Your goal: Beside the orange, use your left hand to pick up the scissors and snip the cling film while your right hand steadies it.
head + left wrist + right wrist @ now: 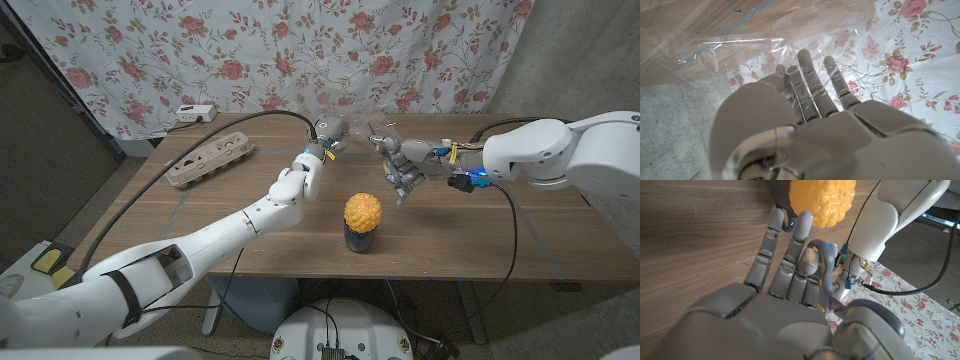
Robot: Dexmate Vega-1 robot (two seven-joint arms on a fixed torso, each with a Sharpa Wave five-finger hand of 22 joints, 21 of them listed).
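- The cling film (362,135) is up off the table (200,230), just above centre in the head view. It's a crumpled clear strip with its long axis running roughly left-right across the frame, between the two hands.
- The left hand (322,135) is at the film's left end. In the left wrist view the left hand (810,115) has straight fingers (805,65) lying close together, with the film (740,50) draped just past the tips. I honestly can't tell if it's actually pinching the film.
- The right hand (405,165) is at the film's right end, right of centre.
- In the right wrist view the right hand (790,280) has long fingers, mostly stretched out. A grey-blue loop that looks like the scissors (824,272) handle lies against them, lengthwise along the fingers. Whether it's really gripped, I can't tell.
- The orange (362,210) sits on a dark cup (358,238), dead centre and just below the hands. Its bumpy skin (822,200) shows beyond the right fingertips.
- An egg carton (210,160) lies at mid-left.
- A white power strip (195,113) is at the upper left, any markings too small to read.
- A floral curtain (300,50) hangs across the top.
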